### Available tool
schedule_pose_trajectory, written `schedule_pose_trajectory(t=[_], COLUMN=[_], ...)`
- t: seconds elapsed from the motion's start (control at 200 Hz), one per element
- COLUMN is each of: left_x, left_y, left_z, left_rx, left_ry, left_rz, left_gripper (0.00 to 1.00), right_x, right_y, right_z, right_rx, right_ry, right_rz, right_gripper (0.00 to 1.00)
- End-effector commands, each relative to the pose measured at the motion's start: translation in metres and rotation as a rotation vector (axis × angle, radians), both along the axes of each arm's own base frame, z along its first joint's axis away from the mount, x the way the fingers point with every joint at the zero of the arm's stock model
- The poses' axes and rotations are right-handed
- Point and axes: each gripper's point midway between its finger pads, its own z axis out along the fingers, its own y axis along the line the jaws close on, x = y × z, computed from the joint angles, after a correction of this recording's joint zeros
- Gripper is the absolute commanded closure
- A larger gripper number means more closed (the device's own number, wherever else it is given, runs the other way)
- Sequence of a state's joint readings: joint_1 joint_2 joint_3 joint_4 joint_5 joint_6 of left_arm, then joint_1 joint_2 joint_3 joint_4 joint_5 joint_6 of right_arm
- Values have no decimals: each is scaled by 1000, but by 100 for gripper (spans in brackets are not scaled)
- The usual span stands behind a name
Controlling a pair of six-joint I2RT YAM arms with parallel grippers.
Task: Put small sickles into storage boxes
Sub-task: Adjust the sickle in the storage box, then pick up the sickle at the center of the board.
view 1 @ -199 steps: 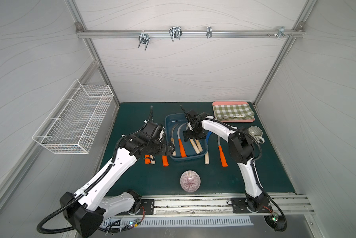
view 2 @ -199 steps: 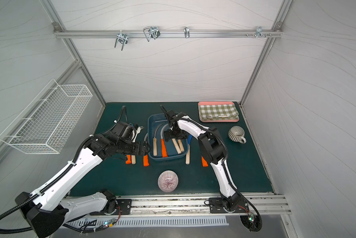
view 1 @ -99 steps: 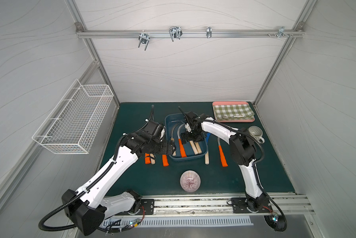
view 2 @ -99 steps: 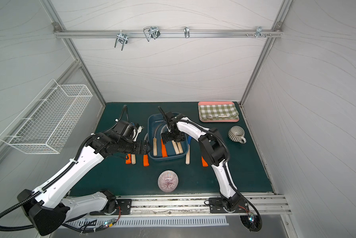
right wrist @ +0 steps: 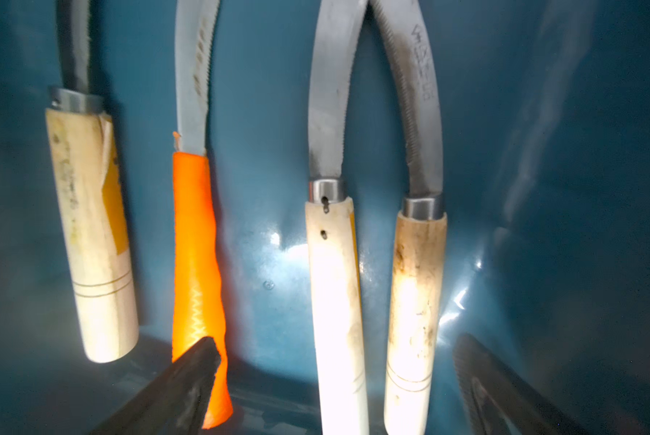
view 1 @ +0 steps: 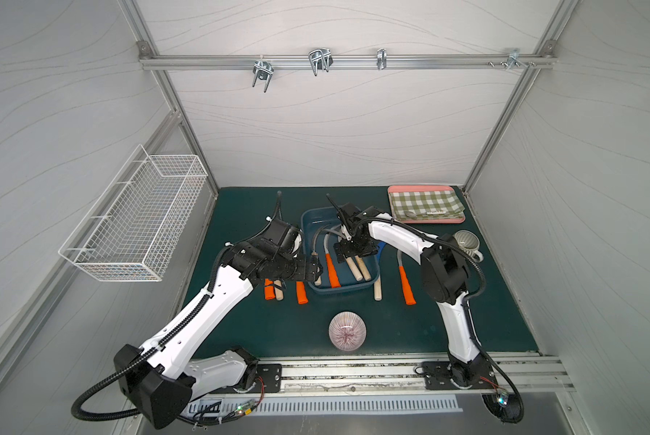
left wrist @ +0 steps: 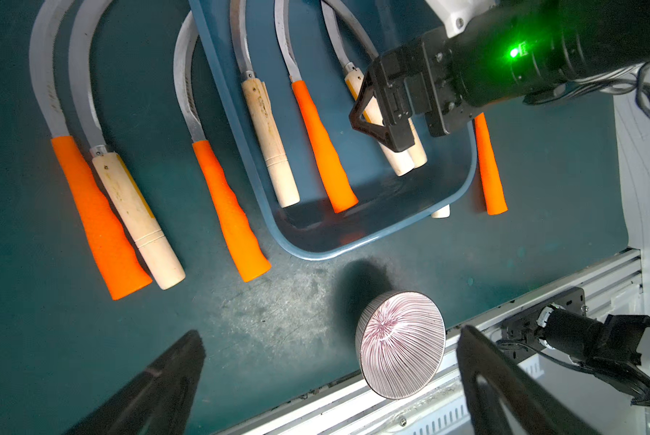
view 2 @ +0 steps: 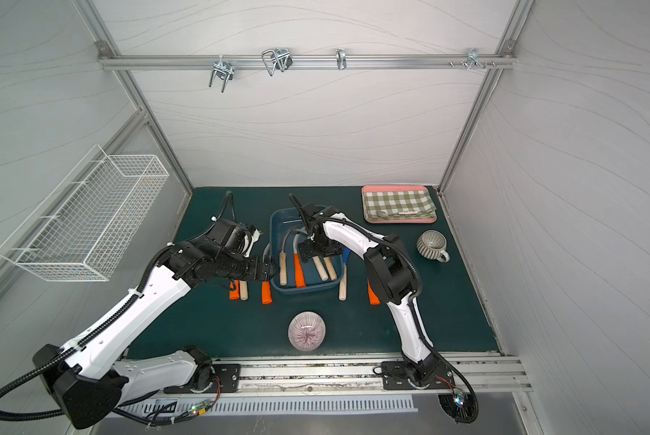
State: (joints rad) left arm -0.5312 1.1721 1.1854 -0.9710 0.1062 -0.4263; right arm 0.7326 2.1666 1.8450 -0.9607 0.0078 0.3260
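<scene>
The small sickles are partly stowed. Of the nine I count, four lie side by side in the dark blue storage box, three with pale wooden handles and one with an orange handle. Five are still out on the green mat: three in a row beside the box's left wall and two beside its right wall. My right gripper hangs low inside the box, jaws spread wide over two wooden handles and gripping nothing. My left gripper is also wide open and empty, hovering by the box's left side near the three sickles there. I judge the job a little under half done.
</scene>
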Motion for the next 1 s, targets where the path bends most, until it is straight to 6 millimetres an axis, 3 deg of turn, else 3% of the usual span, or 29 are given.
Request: schedule_pose_trajectory(t=[0.0,0.25,0.52,0.785,0.995], left_x=[13,18,11,5,4], left_y=[4,21,48,63,75], left_z=[12,4,-5,-21,-30], left_rx=[27,110,208,265,308], left_ry=[-40,-19,-2,28,38], left_rz=[34,135,248,306,348], left_gripper=[1,1,1,8,20], right_x=[-2,-19,-53,-95,-129], right_y=[-4,-11,-12,-11,-13], right_z=[41,80,121,155,180], right_rx=[26,80,134,187,231], right_ry=[-51,-66,-96,-128,-156], right_rz=[20,0,0,19,45], right_gripper=[1,1,1,1,1])
